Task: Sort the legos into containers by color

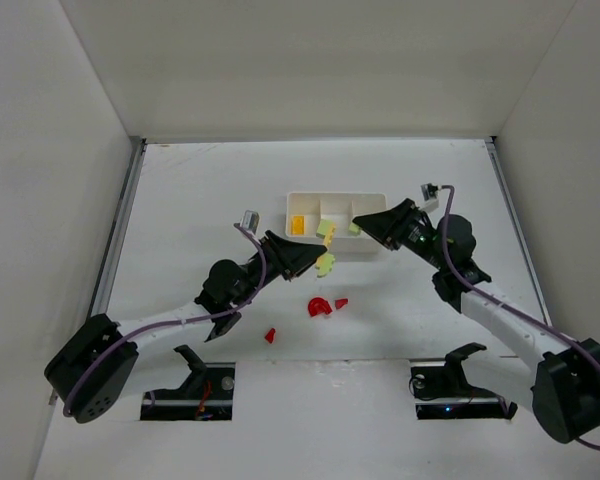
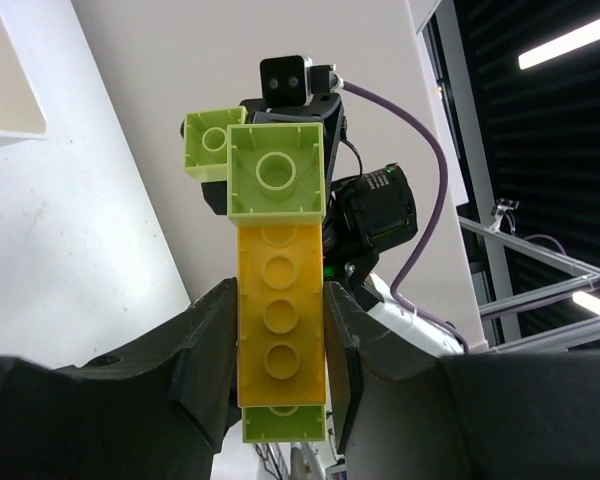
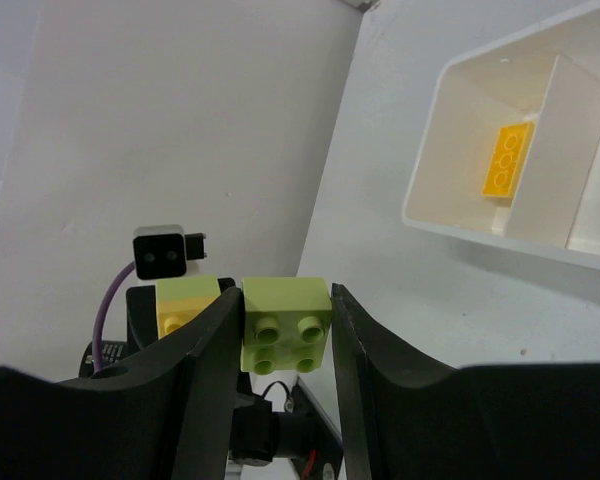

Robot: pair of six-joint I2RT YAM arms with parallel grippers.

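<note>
left gripper [image 2: 278,345]: squeezed narrow onto the stacked strip, grabbing it by the long sides, fingers [image 2: 208,350] snug against it

stacked strip [image 2: 280,310]: yellow right through the grip, capped with a pale green square [image 2: 276,172] out past the fingertips, plus a pale green end [image 2: 283,425] poking out on the palm side

right gripper [image 3: 285,338]: closed down on a single pale green 2x2 [image 3: 285,325], studs toward its own camera

facing: tip to tip with the left gripper, pretty close; 2x2 looks just beside the strip's green cap from the left wrist, small gap from up top, so can't tell about contact tbh

tray [image 3: 420,215]: white, three compartments in a row, up and to the right of the right gripper's tips in its own camera, just past the left gripper's tip too; overlapped by the right tip in the top view, height above it hard to call

yellow-orange brick [image 3: 507,160]: flat on the floor of the end compartment, the one nearest the left gripper

red half-disc [image 1: 319,307]: down on the table [image 1: 180,200], behind the left gripper's tip, back toward the bases

red wedge [image 1: 341,302]: just beside the half-disc, on the right-gripper side

second red wedge [image 1: 270,336]: farthest back, well apart from both tips, off beside the left arm
</note>
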